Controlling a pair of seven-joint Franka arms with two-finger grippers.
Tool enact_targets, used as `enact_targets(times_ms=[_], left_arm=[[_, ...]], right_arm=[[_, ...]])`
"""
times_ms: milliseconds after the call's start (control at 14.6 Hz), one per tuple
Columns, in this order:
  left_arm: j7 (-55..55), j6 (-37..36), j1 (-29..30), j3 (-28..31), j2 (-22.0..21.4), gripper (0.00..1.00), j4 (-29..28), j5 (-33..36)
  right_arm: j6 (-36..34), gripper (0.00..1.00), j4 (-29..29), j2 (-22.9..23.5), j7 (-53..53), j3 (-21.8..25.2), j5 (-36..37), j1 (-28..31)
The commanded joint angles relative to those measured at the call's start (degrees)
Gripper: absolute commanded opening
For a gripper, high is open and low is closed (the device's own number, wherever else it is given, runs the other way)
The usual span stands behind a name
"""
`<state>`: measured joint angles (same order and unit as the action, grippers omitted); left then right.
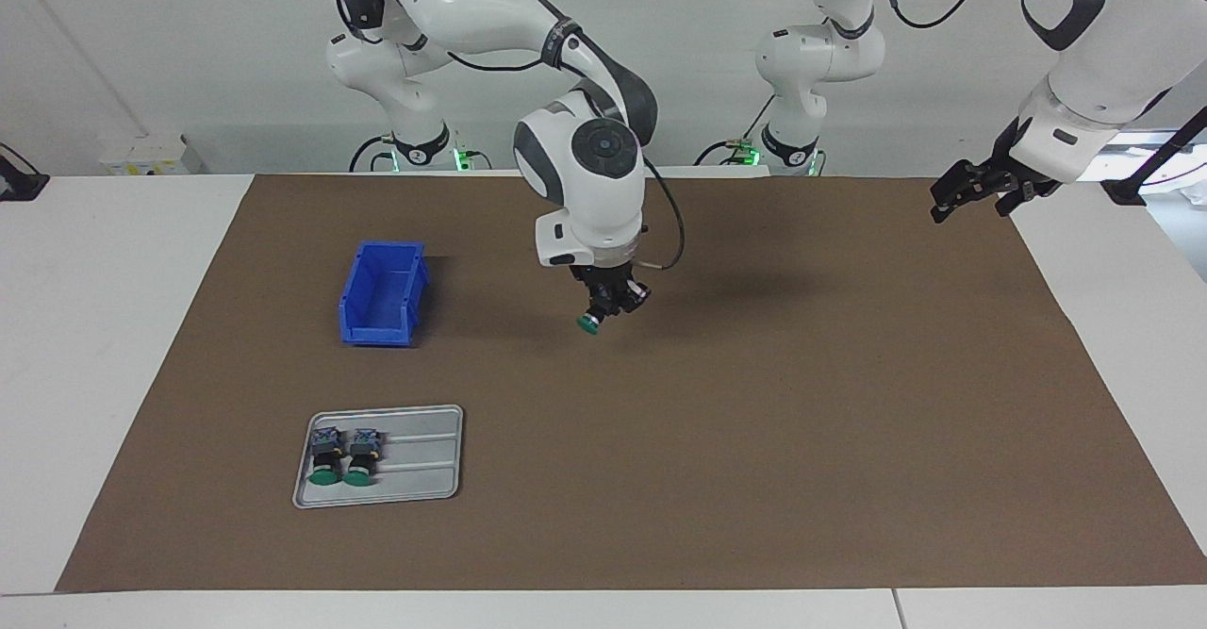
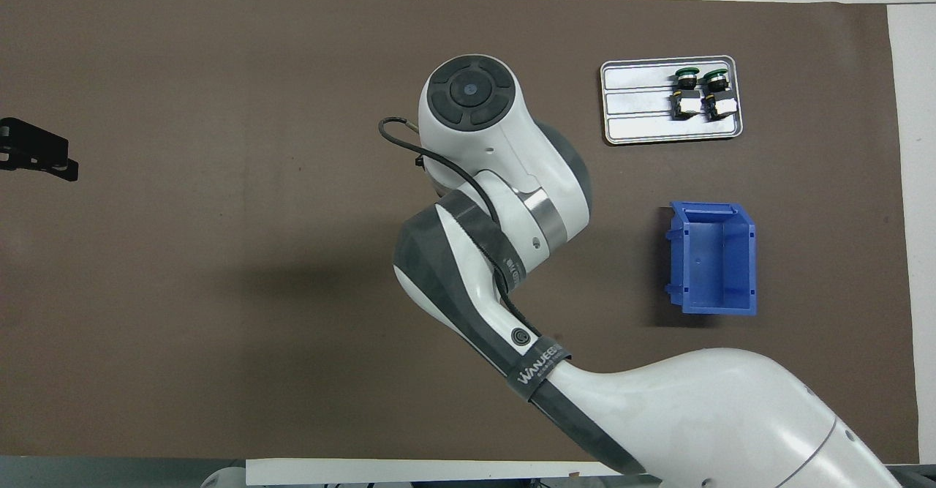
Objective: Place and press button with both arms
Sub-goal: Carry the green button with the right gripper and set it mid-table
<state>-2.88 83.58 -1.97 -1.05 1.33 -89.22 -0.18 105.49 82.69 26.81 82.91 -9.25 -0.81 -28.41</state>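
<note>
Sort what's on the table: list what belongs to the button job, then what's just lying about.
Part of the job:
- the held button, over the middle of the brown mat
- right gripper, shut on it
- left gripper, open, waiting over the mat's edge

Lying about:
- two spare buttons on the grey tray
- blue bin, nearer the robots than the tray

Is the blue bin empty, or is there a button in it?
Empty. The overhead view shows the bare floor of the blue bin; two buttons lie in the grey tray, and the right gripper holds a third.
</note>
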Motion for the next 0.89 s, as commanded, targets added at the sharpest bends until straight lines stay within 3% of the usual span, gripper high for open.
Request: enact_targets(times_ms=[0,410,479,821], left_arm=[[-0.8,0.6,0.0,0.3,-1.6,1.00,-1.7,0.0],[-0.8,0.5,-0.1,0.3,-1.6,1.00,-1.8,0.1],[-0.8,0.5,-0.1,0.3,-1.6,1.00,-1.8,0.1],[-0.8,0.5,-0.1,0.3,-1.7,1.00,-1.8,0.1]], right_arm=[[2.9,0.01,1.2,0.4,11.8,-0.2,-0.6,-1.0],[11.9,0.08,1.3,5.5,39.3,-0.2,2.4,-3.4],[12.5,0.13,1.9,5.7,40.1,-0.2,2.7,-3.4],[19.1,0.16,6.3,5.9,46.6,-0.2,2.1,-3.6]])
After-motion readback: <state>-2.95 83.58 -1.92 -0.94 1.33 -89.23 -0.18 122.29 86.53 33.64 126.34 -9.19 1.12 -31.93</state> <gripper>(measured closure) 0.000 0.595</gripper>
